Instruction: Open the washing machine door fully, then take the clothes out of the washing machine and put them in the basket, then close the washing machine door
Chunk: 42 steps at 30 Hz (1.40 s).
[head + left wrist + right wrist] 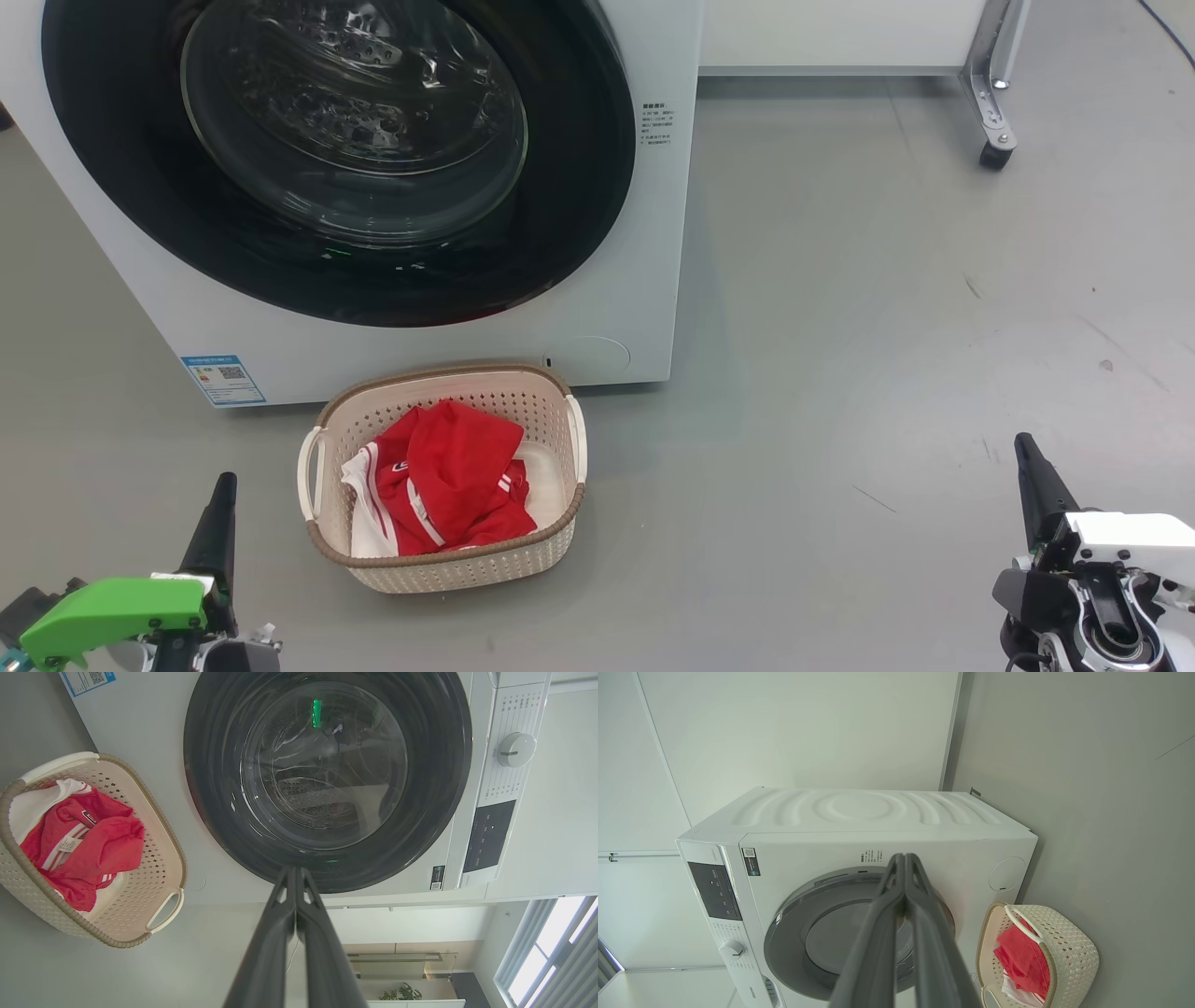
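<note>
The left tool [223,482] has its two dark fingers pressed together and pinches nothing. It hovers low, well apart from everything. The right tool [1025,441] is pressed together and empty as well, far out over bare floor [840,327].

Nearest the left tool stands the basket [448,574], on the floor just before the washing machine [653,308]. The clothes [448,476] lie heaped inside it, red with white stripes, with a white piece tucked beneath. They look soft, limp and light, so a pinch on the raised fold at the top of the heap would lift them, though a loose end would likely trail. The basket itself seems light and could slide if nudged; its side handles are the place to take it.

Behind it, the washing machine door [579,187] looks shut flush against the white front. Through its glass the drum holes show and no red cloth that I can make out. The door is rigid, and its glossy black rim is probably slippery to closed fingers. I cannot tell where a handle recess sits. By my reading, all the steps are done.

A blue label sticker [224,378] sits low on the machine's front and a dial [515,750] on its panel. The floor is smooth grey with faint scuffs. A wheeled leg [994,140] stands beyond, with pale walls and a window [551,952].
</note>
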Available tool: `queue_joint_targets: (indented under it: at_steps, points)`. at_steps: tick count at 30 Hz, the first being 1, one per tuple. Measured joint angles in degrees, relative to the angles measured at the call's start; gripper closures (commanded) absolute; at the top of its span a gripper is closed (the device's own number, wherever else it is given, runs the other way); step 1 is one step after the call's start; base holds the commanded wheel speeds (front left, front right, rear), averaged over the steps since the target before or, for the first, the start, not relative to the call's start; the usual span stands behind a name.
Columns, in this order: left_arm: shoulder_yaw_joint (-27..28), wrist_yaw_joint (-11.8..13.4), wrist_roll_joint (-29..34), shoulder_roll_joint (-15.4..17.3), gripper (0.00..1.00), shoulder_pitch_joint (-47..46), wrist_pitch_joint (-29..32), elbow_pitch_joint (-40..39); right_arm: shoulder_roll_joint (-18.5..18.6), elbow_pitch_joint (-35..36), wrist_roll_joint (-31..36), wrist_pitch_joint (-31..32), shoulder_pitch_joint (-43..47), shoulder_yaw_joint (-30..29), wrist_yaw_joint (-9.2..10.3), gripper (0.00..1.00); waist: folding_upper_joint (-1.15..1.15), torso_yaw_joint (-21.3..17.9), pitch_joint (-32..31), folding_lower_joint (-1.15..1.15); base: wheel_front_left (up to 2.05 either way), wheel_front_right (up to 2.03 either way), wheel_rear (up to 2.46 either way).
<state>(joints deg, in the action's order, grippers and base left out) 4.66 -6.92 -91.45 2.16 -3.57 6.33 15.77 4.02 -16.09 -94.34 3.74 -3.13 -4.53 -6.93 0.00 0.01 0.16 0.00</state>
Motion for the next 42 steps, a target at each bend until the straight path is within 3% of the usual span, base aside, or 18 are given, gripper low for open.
queue_joint_targets:
  at_steps: [42]
  points:
    - [0.02,0.0,0.0,-0.01,1.0,0.0,0.0,-0.01,-0.01,-0.08,0.0,0.01,-0.02,-0.15,-0.01,1.0,0.0,-0.01,-0.01,0.0,0.0,0.0,0.0]
